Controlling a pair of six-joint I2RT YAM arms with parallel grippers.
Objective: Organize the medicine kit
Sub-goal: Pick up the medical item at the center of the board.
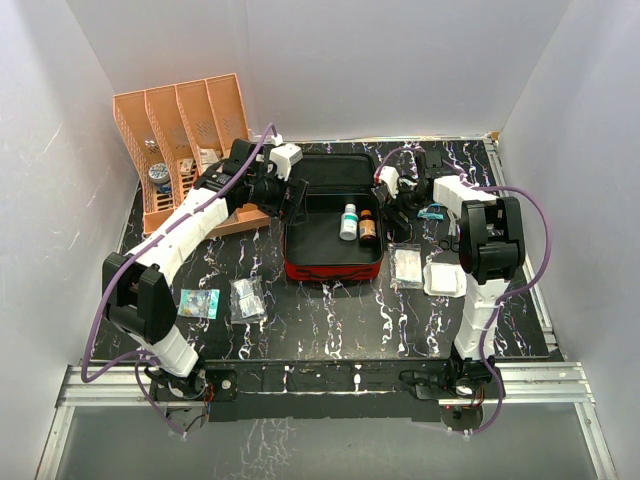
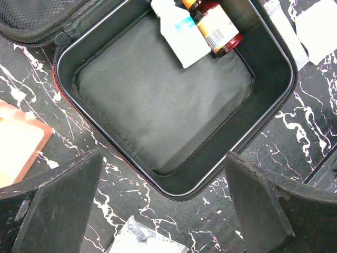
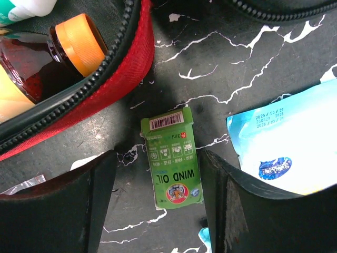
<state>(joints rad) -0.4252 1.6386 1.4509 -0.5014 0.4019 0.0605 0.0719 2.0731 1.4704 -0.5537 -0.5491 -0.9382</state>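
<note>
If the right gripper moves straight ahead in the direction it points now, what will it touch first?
Most likely the green wind oil box, lying flat on the table, centred between the open fingers of the right gripper. The distance is unclear.

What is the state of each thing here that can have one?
medicine kit: unzipped, open
white bottle: lying inside kit
brown bottle: lying inside kit, capped
wind oil box: closed, lying flat
left fingers: open, empty
right fingers: open, empty
</note>
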